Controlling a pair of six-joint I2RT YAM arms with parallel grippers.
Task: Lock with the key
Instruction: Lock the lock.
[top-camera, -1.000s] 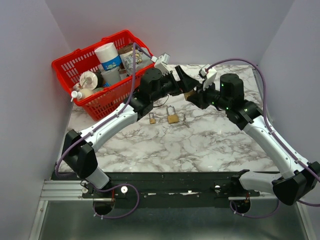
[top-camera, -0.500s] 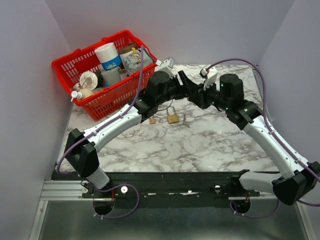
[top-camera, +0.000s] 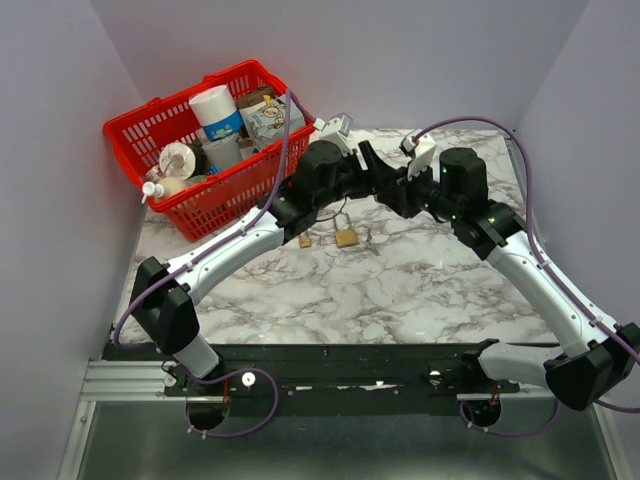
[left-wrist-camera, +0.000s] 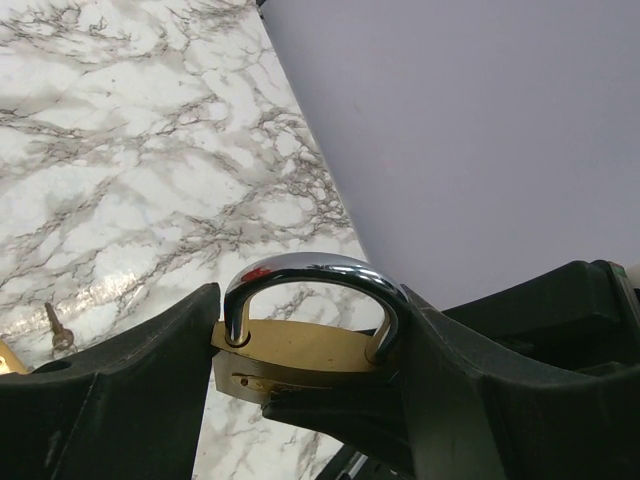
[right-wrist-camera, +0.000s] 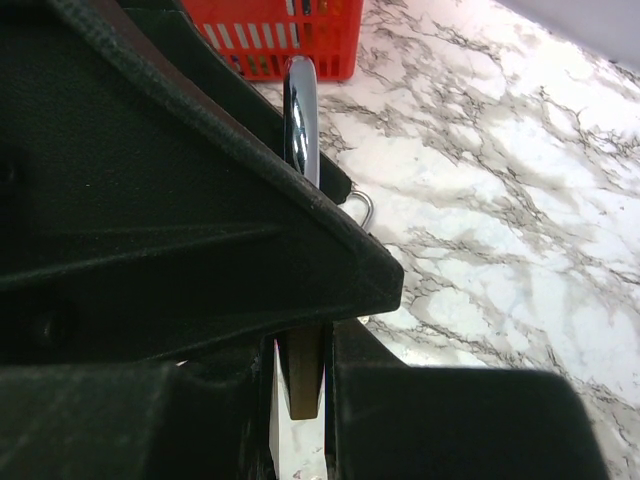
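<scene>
Swung rightward from the red plastic basket (top-camera: 220, 195), left gripper (top-camera: 366, 168) now pinches the brass padlock with steel shackle (left-wrist-camera: 300, 345), aloft just right of that basket. Right gripper (top-camera: 393, 190) clamps its faces; keying probably follows.

Robotics lab test cell, boxed in by plain pale lilac walls (top-camera: 400, 60), with white grey-veined marble-pattern counter (top-camera: 420, 290) and bare aluminium mounting rail (top-camera: 120, 380).

Both our arms reach forward and inward; our left end effector (left-wrist-camera: 305, 320) is clamped, meeting the right end effector (top-camera: 392, 190).
</scene>
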